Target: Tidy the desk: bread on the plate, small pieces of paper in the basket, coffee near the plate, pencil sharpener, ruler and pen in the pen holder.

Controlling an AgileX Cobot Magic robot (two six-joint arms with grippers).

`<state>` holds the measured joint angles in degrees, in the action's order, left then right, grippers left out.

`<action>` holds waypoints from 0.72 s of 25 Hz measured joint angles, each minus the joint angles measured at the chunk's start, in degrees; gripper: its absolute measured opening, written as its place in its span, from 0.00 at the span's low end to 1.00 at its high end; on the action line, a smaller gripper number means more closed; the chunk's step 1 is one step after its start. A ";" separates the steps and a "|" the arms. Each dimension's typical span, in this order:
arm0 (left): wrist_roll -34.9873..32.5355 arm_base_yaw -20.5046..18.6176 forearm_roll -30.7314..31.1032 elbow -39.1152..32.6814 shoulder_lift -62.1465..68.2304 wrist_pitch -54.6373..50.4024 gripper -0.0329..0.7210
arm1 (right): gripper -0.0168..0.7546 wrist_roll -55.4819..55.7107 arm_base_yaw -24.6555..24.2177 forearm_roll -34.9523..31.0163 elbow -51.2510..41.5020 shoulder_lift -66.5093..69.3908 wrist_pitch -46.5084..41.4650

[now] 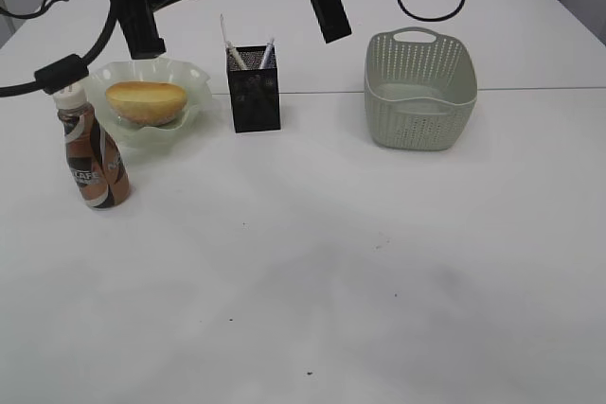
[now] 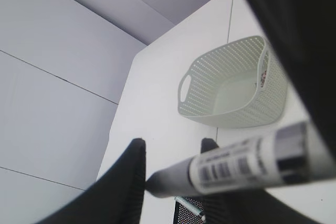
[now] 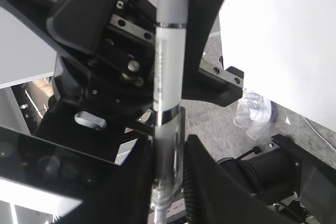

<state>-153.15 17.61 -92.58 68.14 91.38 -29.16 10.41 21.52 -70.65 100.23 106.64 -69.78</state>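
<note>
looking along the left gripper (image 2: 170, 169), whose two dark fingers (image 2: 126, 182) reach up from the bottom edge with a gap between them. a pen (image 2: 236, 166) lies crosswise just in front of them, grey tip at the left finger, white barrel with a barcode label running off to the right. beyond it on the white table (image 2: 157, 87) sits the pale green perforated basket (image 2: 231, 85), handle slot facing left, a small printed scrap of paper (image 2: 263, 75) against its inner right wall. a bit of black mesh pen holder (image 2: 186, 213) peeks in at the bottom. grey wall panels fill the left side.
</note>
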 joint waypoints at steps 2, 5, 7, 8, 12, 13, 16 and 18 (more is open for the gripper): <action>0.00 0.00 0.12 0.00 0.00 0.00 0.36 | 0.18 0.00 0.00 -0.13 0.00 0.00 0.00; 0.00 0.00 0.78 0.00 0.00 0.00 0.32 | 0.18 0.18 0.00 -0.72 0.00 0.00 0.02; 0.00 0.00 1.01 0.00 0.00 0.00 0.29 | 0.18 0.55 0.00 -1.23 0.00 0.00 0.16; 0.00 0.00 1.17 0.00 0.00 0.00 0.28 | 0.18 0.69 0.00 -1.31 0.00 0.00 0.26; 0.11 0.00 1.52 0.00 0.00 0.00 0.27 | 0.18 0.93 0.00 -1.60 0.00 0.00 0.38; 0.11 0.00 1.56 0.00 0.00 0.00 0.27 | 0.18 0.93 0.00 -1.60 0.00 0.00 0.38; 0.19 0.00 1.65 0.00 0.00 0.00 0.26 | 0.18 0.96 0.00 -1.60 0.00 0.00 0.38; 0.19 0.00 1.80 0.00 0.00 0.00 0.25 | 0.18 1.06 0.00 -1.73 0.00 0.00 0.51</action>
<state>-152.95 17.61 -90.78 68.14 91.38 -29.16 11.47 21.52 -72.38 100.23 106.64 -69.27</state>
